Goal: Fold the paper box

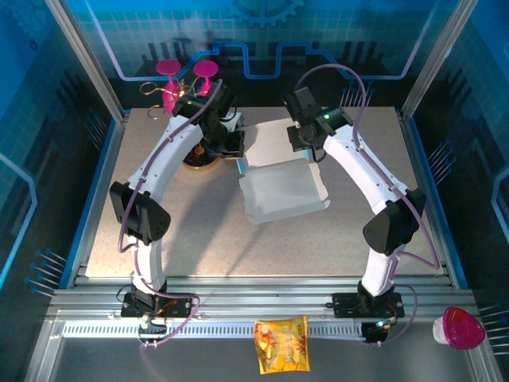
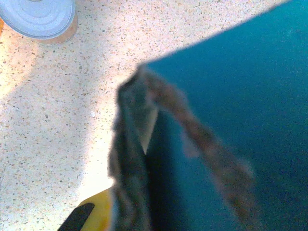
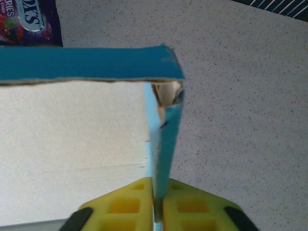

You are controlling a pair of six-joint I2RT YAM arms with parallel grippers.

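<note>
Paper box (image 1: 282, 191) is held spread open well above the table (image 1: 199, 235), pale inner face up, between the two grippers. The right gripper (image 3: 158, 195) is closed on one upright blue side wall: the thin card stands on edge between the yellow fingers (image 3: 127, 204), pinched from both sides. To the left of these jaws stretches the whitish inner face, and beyond them another blue wall runs across, meeting the gripped wall at a corner. A purple snack packet (image 3: 26, 21) lies on the table past that far wall, off to the left. The left gripper (image 1: 229, 147) sits at the box's opposite side, against its edge; its wrist view is blurred, with blue card and a frayed edge close ahead of one yellow finger (image 2: 94, 216), but those jaws are closed, most likely on the card. A tin can (image 2: 41, 17) stands ahead and to the left of them.
</note>
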